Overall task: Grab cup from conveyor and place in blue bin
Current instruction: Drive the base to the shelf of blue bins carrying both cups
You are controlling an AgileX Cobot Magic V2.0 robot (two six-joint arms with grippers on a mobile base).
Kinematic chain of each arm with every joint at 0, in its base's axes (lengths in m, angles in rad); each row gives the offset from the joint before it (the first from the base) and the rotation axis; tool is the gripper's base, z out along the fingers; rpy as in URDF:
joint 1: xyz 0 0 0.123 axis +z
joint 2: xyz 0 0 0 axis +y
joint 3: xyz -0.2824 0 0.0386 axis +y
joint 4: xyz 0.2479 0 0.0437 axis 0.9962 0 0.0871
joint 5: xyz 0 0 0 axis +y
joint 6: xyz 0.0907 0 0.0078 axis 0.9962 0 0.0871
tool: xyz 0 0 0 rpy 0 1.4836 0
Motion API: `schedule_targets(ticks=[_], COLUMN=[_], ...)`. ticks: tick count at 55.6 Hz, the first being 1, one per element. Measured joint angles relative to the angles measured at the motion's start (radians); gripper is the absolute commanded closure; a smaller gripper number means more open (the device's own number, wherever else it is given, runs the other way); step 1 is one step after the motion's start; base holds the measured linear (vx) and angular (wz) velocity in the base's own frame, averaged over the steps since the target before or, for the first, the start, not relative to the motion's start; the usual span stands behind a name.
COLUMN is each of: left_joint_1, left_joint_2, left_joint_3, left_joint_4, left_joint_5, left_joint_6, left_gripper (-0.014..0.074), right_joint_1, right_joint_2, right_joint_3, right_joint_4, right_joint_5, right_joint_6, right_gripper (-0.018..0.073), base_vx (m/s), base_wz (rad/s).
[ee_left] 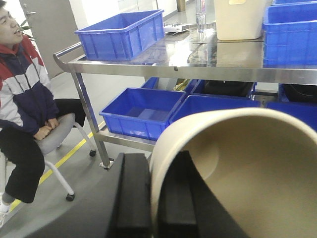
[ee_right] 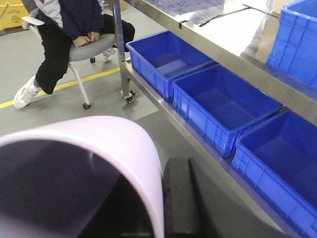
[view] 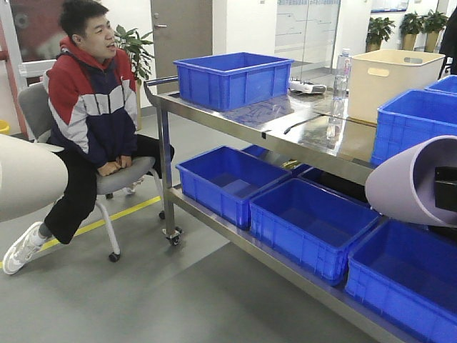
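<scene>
A cream cup (ee_left: pixel 257 163) fills the left wrist view, lying on its side with its mouth toward the camera. My left gripper (ee_left: pixel 152 166) is shut on its wall, one black finger (ee_left: pixel 133 198) outside and one inside. My right gripper (ee_right: pixel 159 198) is shut the same way on the wall of a lavender cup (ee_right: pixel 99 134). The front view shows the cream cup (view: pixel 25 175) at the left edge and the lavender cup (view: pixel 407 179) at the right. Blue bins (view: pixel 214 196) sit in a row on the cart's lower shelf, below and beyond both cups. The conveyor is out of view.
A steel two-level cart (view: pixel 214 107) holds more blue bins (view: pixel 228 86), a cream tub (view: pixel 393 78) and a water bottle (view: pixel 341 71) on top. A person (view: pixel 93 107) sits on a wheeled chair left of the cart. A yellow line (view: pixel 107 221) crosses the grey floor.
</scene>
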Motion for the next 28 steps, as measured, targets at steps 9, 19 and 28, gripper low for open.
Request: schedule_targets(ticks=[9, 19, 28], left_joint_1=[0.0, 0.0, 0.0], left_joint_2=[0.0, 0.0, 0.0], left_joint_3=[0.0, 0.0, 0.0], left_joint_4=[0.0, 0.0, 0.0], left_joint_5=[0.0, 0.0, 0.0], left_joint_6=[0.0, 0.0, 0.0], left_gripper=[0.0603, 0.0603, 0.0603], right_joint_1=[0.0, 0.0, 0.0], right_joint_2=[0.0, 0.0, 0.0], right_joint_3=[0.0, 0.0, 0.0], right_joint_4=[0.0, 0.0, 0.0], right_joint_5=[0.0, 0.0, 0.0], right_joint_6=[0.0, 0.0, 0.0], right_gripper=[0.0568, 0.0568, 0.0568], base_vx=[0.36, 0.37, 0.38], base_wz=[-0.03, -0.04, -0.08])
